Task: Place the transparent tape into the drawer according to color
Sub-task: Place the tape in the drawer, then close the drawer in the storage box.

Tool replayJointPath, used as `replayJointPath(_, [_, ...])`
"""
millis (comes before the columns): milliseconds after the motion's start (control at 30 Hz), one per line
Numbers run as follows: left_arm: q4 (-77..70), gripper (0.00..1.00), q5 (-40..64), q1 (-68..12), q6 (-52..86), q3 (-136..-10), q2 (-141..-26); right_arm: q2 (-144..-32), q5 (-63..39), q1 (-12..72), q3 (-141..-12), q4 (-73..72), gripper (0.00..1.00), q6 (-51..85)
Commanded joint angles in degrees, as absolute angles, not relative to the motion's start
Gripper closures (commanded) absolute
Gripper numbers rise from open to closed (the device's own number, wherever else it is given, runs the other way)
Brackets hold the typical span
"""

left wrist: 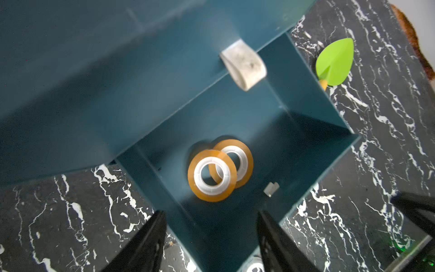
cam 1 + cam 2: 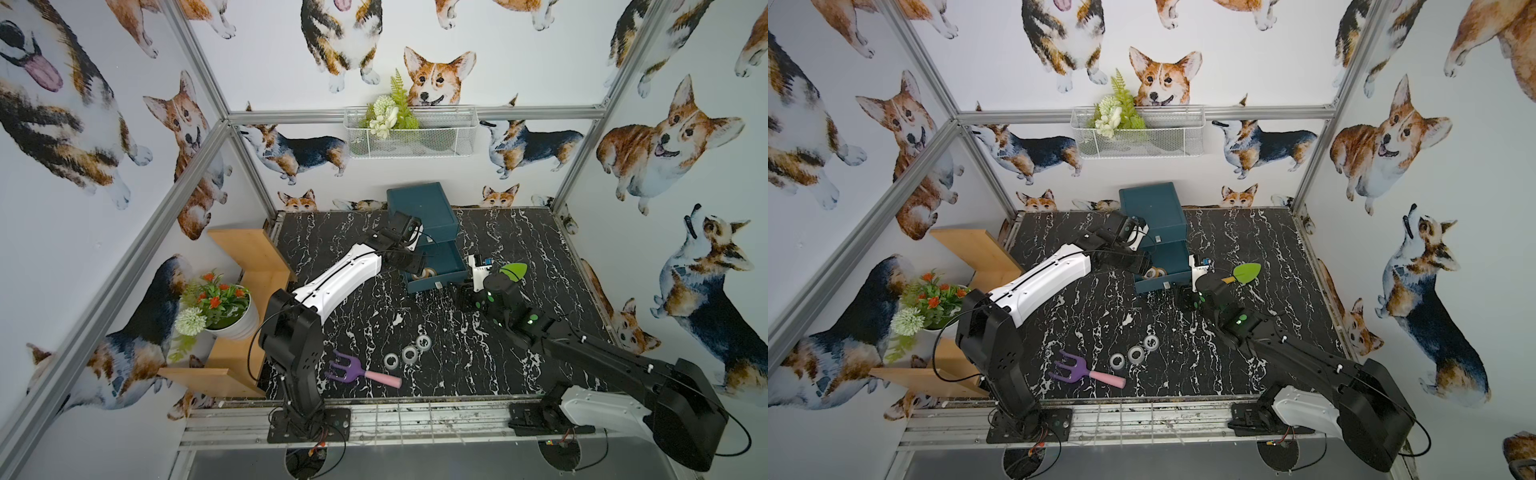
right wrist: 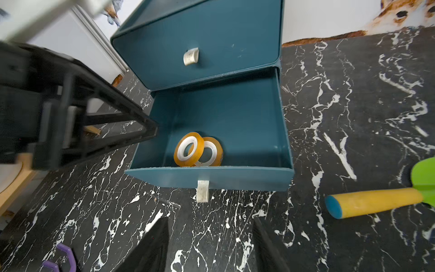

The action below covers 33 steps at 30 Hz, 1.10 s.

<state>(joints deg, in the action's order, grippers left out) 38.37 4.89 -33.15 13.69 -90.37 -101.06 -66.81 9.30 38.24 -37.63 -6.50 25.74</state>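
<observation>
Orange rolls (image 1: 233,166) below left end effector (image 1: 211,213)

2 orange rolls (image 3: 200,144) crowd the open drawer (image 3: 235,179) near its front; bare floor alongside, upper drawer (image 3: 200,30) overhanging behind.

Left arm (image 2: 340,278): glossy white moulded shell with dark seam line on the long link; boxy black shoulder housing; flat black base plate (image 2: 308,424) at the tabletop's (image 2: 457,365) front edge; thin black cable (image 2: 250,349) looped alongside. Right arm (image 2: 602,351): black long link, white shell by the base, green indicator lights (image 2: 530,320) at the joints. Left gripper (image 1: 211,213), right gripper (image 3: 210,218): matte black wedge-shaped fingers.
</observation>
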Motion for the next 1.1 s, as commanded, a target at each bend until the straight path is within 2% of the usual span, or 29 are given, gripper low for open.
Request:
replayJointPath(0, [36.64, 0.3, 4.55, -33.05, 13.55, -90.15, -98.41, -69.9, 7.72, 38.34, -38.66, -11.59, 0.48, 24.93])
replayJointPath(100, [34.95, 0.25, 1.49, -32.45, 14.39, -90.72, -96.43, -74.72, 6.69, 38.32, -39.41, -13.09, 0.71, 24.22])
replayJointPath(167, [34.1, 0.22, -2.7, -31.44, 15.18, -91.46, -96.57, -78.12, 5.67, 38.33, -39.96, -14.3, 0.78, 24.31])
replayJointPath(400, [29.23, 0.09, -5.2, -27.54, 17.66, -93.14, -100.49, -87.51, 5.32, 38.33, -43.5, -23.65, 0.74, 24.02])
replayJointPath(667, [32.18, 0.08, -6.05, -26.89, 17.19, -98.43, -106.07, -98.51, 8.26, 37.98, -47.78, -41.2, 0.73, 21.84])
replayJointPath(833, [32.61, 0.08, -5.9, -26.72, 16.87, -97.27, -107.04, -105.07, 8.28, 37.97, -51.22, -49.06, 0.73, 21.62])
replayJointPath(1067, [32.3, 0.08, -4.67, -26.63, 17.12, -94.85, -107.51, -111.9, 14.1, 38.01, -55.36, -55.78, 0.73, 19.73])
